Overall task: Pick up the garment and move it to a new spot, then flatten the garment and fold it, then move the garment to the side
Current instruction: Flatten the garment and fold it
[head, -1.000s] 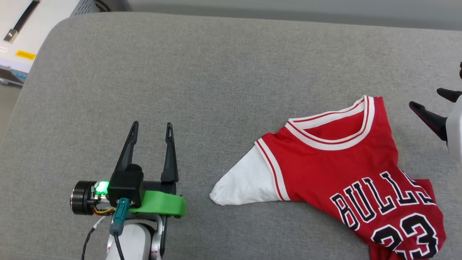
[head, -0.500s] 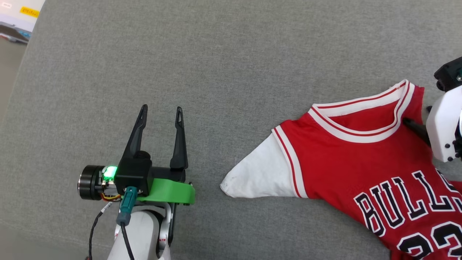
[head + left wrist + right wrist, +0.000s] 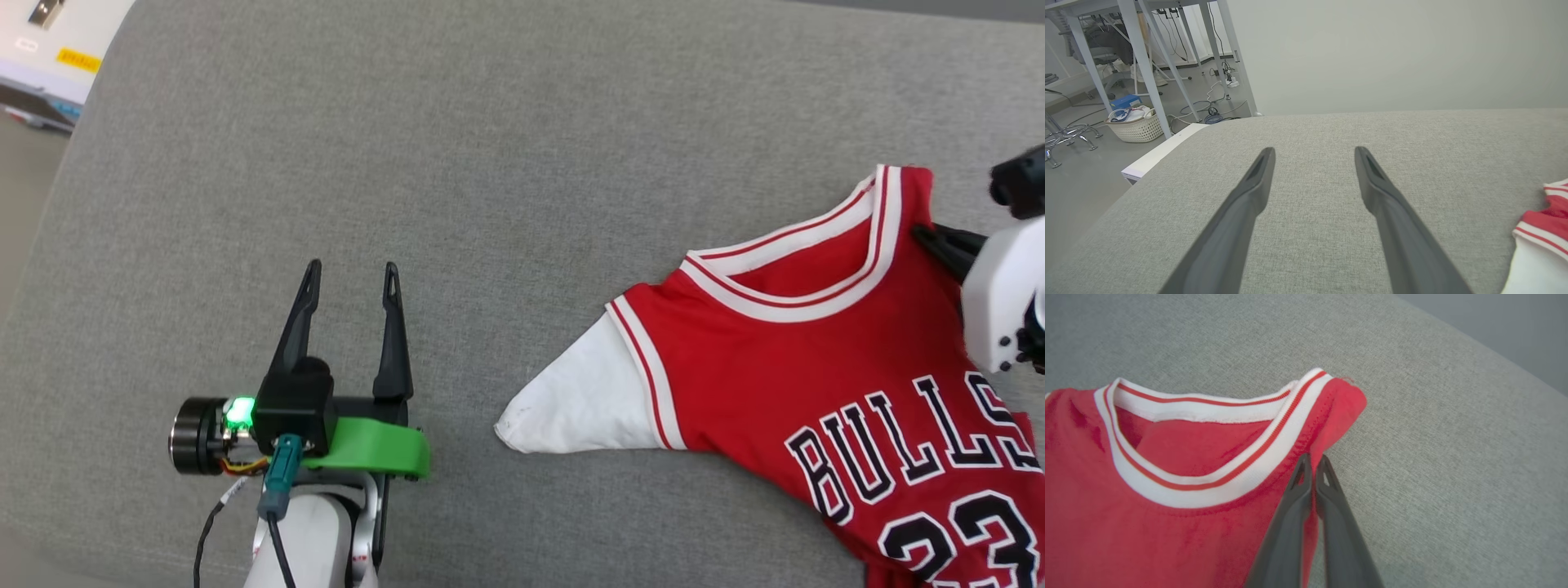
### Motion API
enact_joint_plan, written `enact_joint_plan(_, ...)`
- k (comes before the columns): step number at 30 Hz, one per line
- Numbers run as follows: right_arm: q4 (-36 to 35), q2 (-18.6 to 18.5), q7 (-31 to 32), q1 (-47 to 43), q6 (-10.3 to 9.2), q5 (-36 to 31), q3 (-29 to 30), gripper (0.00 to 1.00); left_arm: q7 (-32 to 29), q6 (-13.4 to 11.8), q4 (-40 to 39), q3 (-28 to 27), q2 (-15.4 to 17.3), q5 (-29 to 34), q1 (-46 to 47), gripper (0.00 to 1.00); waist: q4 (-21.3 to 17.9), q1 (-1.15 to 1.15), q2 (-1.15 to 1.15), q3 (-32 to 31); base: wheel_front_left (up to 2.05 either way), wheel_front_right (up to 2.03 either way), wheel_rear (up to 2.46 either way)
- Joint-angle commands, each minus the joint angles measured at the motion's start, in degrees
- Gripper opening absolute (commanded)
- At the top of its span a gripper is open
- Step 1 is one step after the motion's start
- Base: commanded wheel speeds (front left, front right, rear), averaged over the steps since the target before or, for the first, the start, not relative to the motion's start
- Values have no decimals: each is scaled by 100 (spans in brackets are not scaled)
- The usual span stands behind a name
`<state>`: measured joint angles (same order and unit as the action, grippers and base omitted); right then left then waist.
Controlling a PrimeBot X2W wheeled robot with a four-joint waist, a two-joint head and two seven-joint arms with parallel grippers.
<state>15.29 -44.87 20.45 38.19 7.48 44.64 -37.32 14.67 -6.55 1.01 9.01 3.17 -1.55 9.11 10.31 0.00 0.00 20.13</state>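
We read the word "BULLS" in black capitals with a white outline, arched across the red front of the jersey (image 3: 735,351). Directly beneath it we read the number "23" in the same style, its lower part cut off by the picture edge. A small yellow label (image 3: 79,59) stands on the white box (image 3: 82,33) at the upper left; its print is too small for us to read.

A grey fabric-covered bench (image 3: 490,163) has a white unit with a yellow label (image 3: 57,57) by its far left corner, and beyond it white table legs (image 3: 1145,69), a pale basket (image 3: 1135,128), a blue box (image 3: 1125,101) and loose cables (image 3: 1208,110) stand on the floor.
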Motion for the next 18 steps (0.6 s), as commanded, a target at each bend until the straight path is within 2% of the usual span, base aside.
enact_joint_plan(1,-39,-71,-104,-141,1,46,85,0,33,-23,0,-14,-26,-2,-88,100,-210,0,0,-274,0,0,0)
enact_joint_plan(8,-45,-379,-515,-985,1,227,1052,0,33,4,-11,-93,4,27,-383,100,-506,0,0,-614,0,0,0)
enact_joint_plan(18,603,-525,-822,-2398,1,292,2818,0,33,28,-24,-54,-1,32,-530,100,-620,0,0,-777,0,0,0)
